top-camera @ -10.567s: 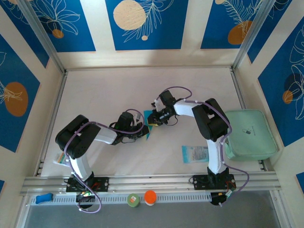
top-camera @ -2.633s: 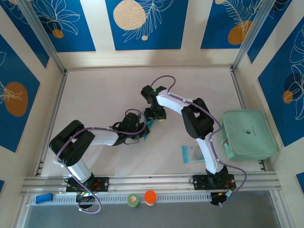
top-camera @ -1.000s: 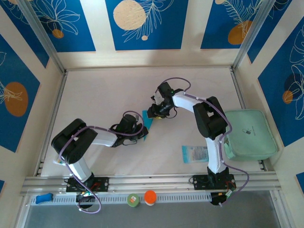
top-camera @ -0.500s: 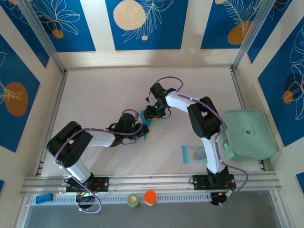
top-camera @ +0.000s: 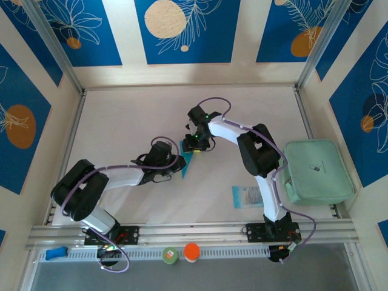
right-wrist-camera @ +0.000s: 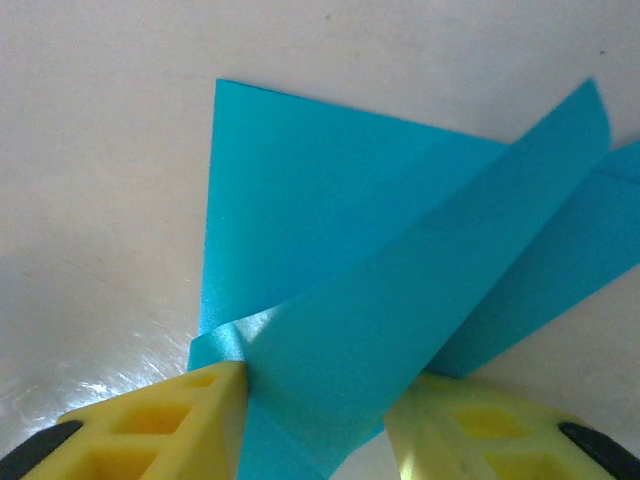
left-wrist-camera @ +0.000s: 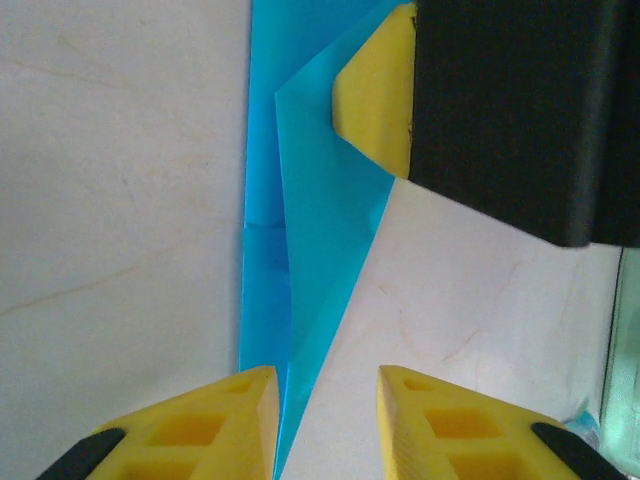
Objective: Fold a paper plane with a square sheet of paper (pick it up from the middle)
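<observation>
Top external view: blue wall panels, printed with white leaves and orange and cream discs, enclose a cream matte table. A mint-green rounded plastic box lies at the right edge of the frame. A pale printed see-through packet lies at lower centre-right. At frame centre the two arms meet over the cyan-turquoise square sheet of paper, a narrow pointed shape lying on the table.

Left wrist view: the left gripper has its jaws apart with bare table between them. The sheet's tip ends beside the left-hand finger.

Right wrist view: the right gripper also has its jaws apart, straddling a raised flap of the sheet.

Judged progress: about midway. Diagonal folds are made, but the raised flap is not yet pressed flat and the dart shape is incomplete.
</observation>
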Motion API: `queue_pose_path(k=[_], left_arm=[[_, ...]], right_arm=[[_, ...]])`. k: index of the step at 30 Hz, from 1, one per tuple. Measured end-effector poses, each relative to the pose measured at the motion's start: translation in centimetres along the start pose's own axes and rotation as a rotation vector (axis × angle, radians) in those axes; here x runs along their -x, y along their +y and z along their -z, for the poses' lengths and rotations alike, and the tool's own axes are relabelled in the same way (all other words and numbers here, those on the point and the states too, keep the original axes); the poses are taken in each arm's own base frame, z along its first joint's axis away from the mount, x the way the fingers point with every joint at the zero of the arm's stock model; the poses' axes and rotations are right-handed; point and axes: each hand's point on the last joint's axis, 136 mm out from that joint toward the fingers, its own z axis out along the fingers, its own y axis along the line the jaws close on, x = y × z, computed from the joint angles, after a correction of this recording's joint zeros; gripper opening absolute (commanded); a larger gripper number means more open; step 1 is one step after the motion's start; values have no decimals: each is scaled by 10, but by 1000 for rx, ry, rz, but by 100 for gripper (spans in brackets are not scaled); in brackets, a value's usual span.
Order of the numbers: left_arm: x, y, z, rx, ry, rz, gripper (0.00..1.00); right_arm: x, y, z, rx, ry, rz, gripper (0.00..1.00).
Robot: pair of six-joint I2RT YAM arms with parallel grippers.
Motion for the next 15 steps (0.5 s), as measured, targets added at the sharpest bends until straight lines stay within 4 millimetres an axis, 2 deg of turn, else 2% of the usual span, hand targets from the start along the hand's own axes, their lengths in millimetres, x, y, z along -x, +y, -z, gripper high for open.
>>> queue_pose_path(k=[8, 15], left_arm=[[10, 2, -15, 27, 2, -9, 30], [8, 12, -21, 58, 17, -5, 25]], right_arm=[[0, 0, 0, -6, 3, -15, 45], [0, 0, 0, -8, 5, -23, 46]])
